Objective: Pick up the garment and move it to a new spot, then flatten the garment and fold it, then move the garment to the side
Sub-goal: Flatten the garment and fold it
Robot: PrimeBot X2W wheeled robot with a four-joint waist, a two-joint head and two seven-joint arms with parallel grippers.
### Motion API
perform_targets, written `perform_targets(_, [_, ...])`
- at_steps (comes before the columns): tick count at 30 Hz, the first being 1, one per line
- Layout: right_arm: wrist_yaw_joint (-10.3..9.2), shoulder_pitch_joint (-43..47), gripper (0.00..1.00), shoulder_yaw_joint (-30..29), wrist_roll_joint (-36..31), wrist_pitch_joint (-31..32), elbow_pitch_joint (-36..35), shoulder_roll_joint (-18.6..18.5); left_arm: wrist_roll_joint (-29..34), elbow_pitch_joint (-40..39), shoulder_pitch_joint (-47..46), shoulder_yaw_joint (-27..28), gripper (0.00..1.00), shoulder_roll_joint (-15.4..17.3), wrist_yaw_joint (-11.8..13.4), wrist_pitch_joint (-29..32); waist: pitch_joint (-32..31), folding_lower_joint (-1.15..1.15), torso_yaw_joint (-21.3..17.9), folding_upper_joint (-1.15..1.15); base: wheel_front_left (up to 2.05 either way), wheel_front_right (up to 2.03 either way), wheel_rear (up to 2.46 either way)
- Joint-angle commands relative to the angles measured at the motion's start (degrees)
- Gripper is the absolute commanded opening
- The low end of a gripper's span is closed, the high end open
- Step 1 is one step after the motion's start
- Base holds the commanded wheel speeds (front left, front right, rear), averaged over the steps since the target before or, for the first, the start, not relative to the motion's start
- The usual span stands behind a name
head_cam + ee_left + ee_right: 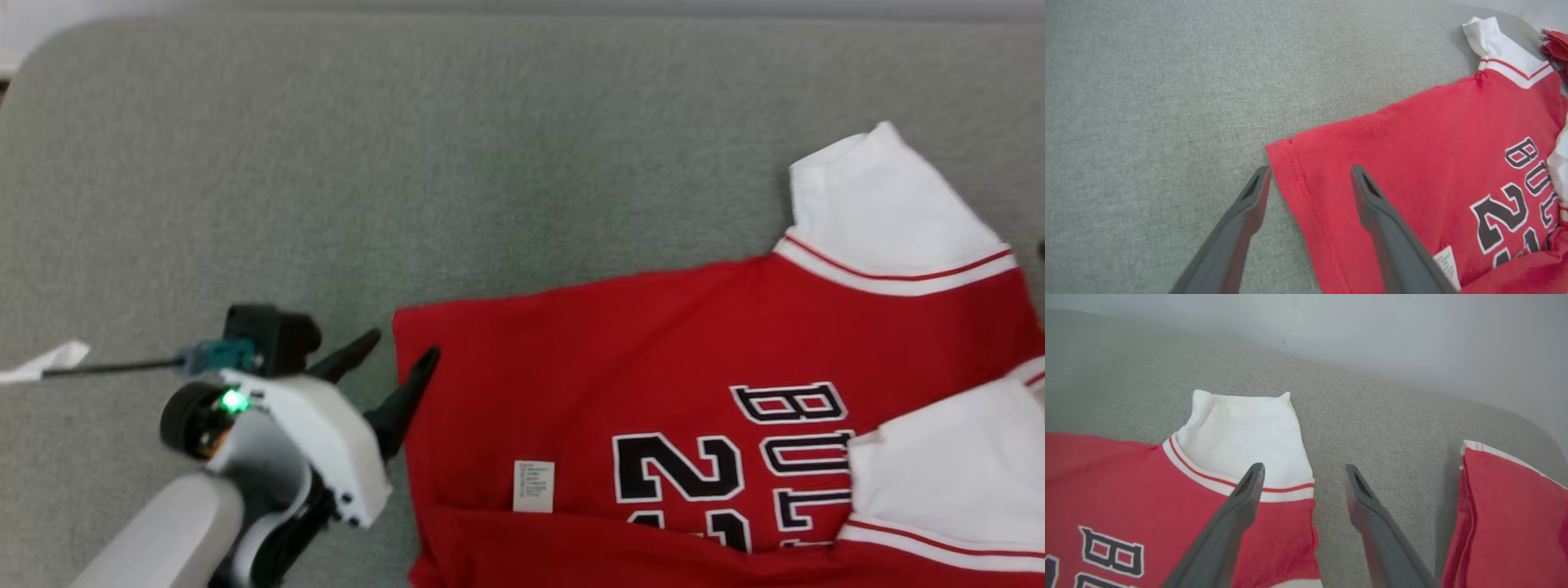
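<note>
Red jersey (653,343) lies spread on the grey cushion (408,163). The left gripper (400,347) gapes wide astride its hem, the right gripper (1304,469) wide beside the white sleeve (1241,433), both empty. Best move: pinch both edges low, evenly.

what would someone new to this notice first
The red jersey with black-and-white lettering lies over the right half of the grey padded surface in the head view. At its left hem the left gripper stands open, one finger over the grey, the other over the red cloth. In the right wrist view the right gripper stands open beside the jersey's white sleeve.
</note>
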Motion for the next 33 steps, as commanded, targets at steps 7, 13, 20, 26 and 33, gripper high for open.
perform_targets(7, [-0.13, -15.52, 1.00, 4.29, -5.33, 2.97, 10.06, 1.84, 2.10, 7.58, -10.02, -3.56, 1.00, -6.49, -2.56, 0.14, 8.86, 0.00, 8.18, 0.00, 0.00, 0.00, 0.00])
perform_targets(13, [-0.13, -22.72, 1.00, 8.06, -7.34, 3.85, 17.92, 2.46, 2.66, 12.72, -14.14, -5.33, 1.00, -9.15, -4.18, 0.07, 10.55, 0.00, 10.59, 0.00, 0.00, 0.00, 0.00])
perform_targets(20, [-0.13, -24.23, 1.00, 11.56, -6.36, 3.69, 22.99, 1.94, 1.70, 14.70, -15.19, -5.80, 1.00, -9.50, -5.11, 0.53, 10.50, 0.00, 10.93, 0.00, 0.00, 0.00, 0.00])
perform_targets(26, [-0.13, -24.48, 1.00, 13.53, -4.01, 4.35, 24.25, 1.94, 0.24, 14.72, -14.87, -7.49, 1.00, -10.21, -6.71, 2.29, 10.12, 0.00, 10.53, 0.00, 0.00, 0.00, 0.00])
perform_targets(33, [-0.01, -24.85, 1.00, 15.04, -1.83, 5.92, 24.76, 2.66, -2.59, 12.81, -13.09, -9.40, 0.93, -10.33, -8.91, 5.68, 9.27, 0.00, 10.36, 0.00, 0.00, 0.00, 0.00])
